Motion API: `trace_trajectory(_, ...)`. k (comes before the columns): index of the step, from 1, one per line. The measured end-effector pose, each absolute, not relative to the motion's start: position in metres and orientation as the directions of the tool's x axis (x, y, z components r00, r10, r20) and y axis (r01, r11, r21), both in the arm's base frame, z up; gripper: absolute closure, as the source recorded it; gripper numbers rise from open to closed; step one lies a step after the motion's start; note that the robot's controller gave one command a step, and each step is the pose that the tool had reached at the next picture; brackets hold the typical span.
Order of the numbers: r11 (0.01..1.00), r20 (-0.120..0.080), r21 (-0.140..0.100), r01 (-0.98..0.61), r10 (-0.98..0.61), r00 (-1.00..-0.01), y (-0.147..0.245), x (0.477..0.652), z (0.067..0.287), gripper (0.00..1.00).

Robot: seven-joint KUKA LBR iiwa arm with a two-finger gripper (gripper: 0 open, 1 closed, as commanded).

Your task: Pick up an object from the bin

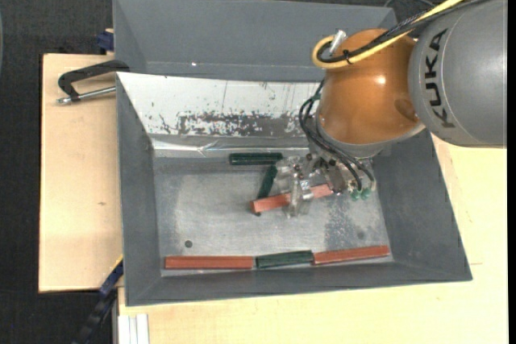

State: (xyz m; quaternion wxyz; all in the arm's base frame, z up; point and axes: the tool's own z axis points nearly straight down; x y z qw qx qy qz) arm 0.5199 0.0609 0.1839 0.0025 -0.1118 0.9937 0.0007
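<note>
Hanging low over the floor of the grey bin, a little right of its centre, with the gripper set directly on a salmon-red stick. Crossing that stick near its middle, with one end poking out to the left and slightly nearer the front wall, the other to the right and slightly farther back. Puts the long axis close to left-right across the bin, tilted only a little. Calls, by the look of it, for no sideways travel to speak of: already beneath the gripper rather than off to one side, leaving only a squaring-up across that axis and then a straight lift. Open or closed, gripping the stick or merely standing over it: impossible to tell, with the tool's own metal and the cables under the orange wrist cover in the way.

Leaning in from behind toward the salmon stick's left half, touching or nearly so: a slanted dark green stick, its lower end nearest the salmon one. Farther back, apart from the gripper: a level dark green stick lying along the rear wall. Well apart, laid end to end along the front wall: a left red stick, a front green stick, a right red stick. Risks, probably, dragging the slanted green one along on a lift begun with the two in contact.
</note>
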Motion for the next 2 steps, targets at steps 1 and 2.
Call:
trace_trajectory(1, 0.975, -0.005, 0.001, -0.222, -0.222, -0.975, 0.061, 0.52, 0.184, 1.0)
trace_trajectory(2, 0.974, -0.004, 0.0, -0.227, -0.227, -0.974, 0.09, 0.535, 0.229, 1.0)
